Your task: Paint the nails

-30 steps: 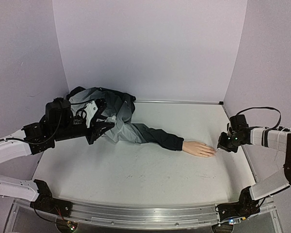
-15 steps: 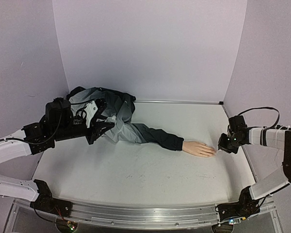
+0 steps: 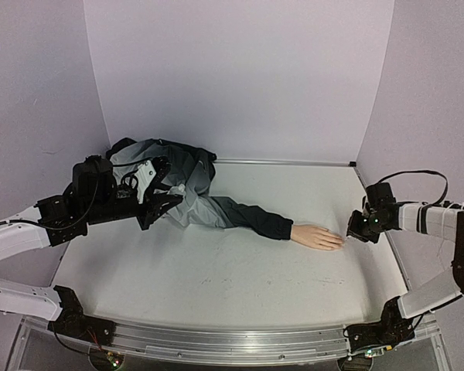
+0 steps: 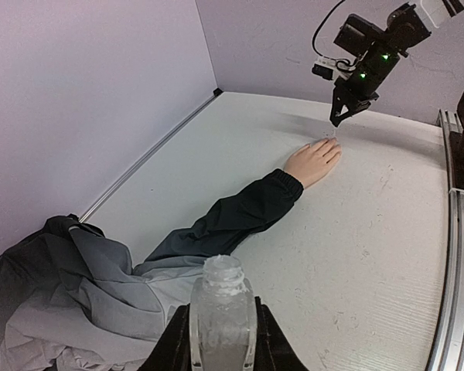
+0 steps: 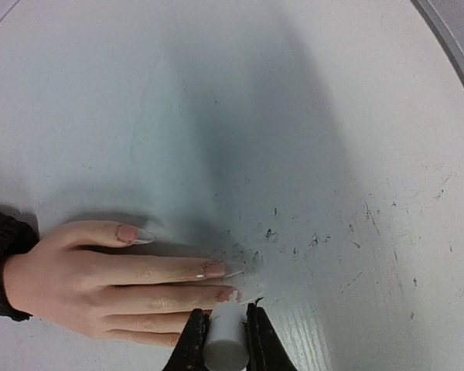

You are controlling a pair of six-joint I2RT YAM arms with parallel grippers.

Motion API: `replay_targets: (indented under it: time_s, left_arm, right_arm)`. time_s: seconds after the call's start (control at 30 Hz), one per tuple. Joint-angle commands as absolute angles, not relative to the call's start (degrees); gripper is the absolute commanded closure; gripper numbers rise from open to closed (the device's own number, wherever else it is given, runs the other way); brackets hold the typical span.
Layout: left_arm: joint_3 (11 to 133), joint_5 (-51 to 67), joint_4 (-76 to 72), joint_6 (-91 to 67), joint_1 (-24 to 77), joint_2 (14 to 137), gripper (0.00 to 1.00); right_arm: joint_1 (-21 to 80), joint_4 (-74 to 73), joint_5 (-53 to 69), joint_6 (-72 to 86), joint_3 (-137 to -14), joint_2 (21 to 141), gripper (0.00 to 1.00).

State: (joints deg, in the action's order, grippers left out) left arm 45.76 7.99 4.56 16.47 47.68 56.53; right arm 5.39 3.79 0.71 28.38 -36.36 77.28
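Observation:
A pale mannequin hand (image 3: pixel 317 236) sticks out of a dark grey jacket sleeve (image 3: pixel 243 217) and lies flat on the white table. Its nails (image 5: pixel 214 270) show in the right wrist view, long and pinkish. My right gripper (image 3: pixel 351 232) is shut on a white brush cap (image 5: pixel 223 340), whose tip rests at the middle fingertip nail (image 5: pixel 230 294). My left gripper (image 3: pixel 156 202) is at the far left over the jacket, shut on a small open whitish bottle (image 4: pixel 221 313), held upright. The hand also shows in the left wrist view (image 4: pixel 314 161).
The bunched grey jacket (image 3: pixel 166 178) lies at the back left. Lilac walls enclose the table on three sides. A metal rail (image 3: pixel 216 344) runs along the near edge. Small dark specks (image 5: pixel 294 243) mark the table beside the fingertips.
The right gripper has made only a small shift at the fingertips, dipping slightly and returning. The left arm and the bottle have not moved.

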Motion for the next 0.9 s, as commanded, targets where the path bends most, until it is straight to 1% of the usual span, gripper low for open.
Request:
replay_targets:
  time_s: [0.0, 0.17, 0.53, 0.67, 0.87]
  left_arm:
    - [49.5, 8.8, 4.1, 15.9, 47.7, 56.1, 1.0]
    - [49.5, 8.7, 4.1, 15.8, 47.7, 56.0, 1.0]
    - [49.6, 8.7, 4.1, 16.0, 47.7, 56.2, 1.0]
    - [49.6, 8.5, 4.1, 16.1, 47.7, 56.2, 1.0]
    - [49.7, 8.7, 4.1, 16.0, 47.7, 56.5, 1.0]
  right_arm:
    - [5.2, 4.4, 2.8, 27.6, -37.1, 77.2, 1.0]
    - [5.2, 3.9, 0.9, 29.4, -37.3, 79.8, 1.0]
    - [5.2, 0.0, -7.1, 31.5, -38.6, 79.5, 1.0]
    - [5.2, 0.2, -4.7, 30.0, -38.7, 79.2, 1.0]
    - [5.3, 1.8, -0.5, 27.6, -37.7, 75.3, 1.0]
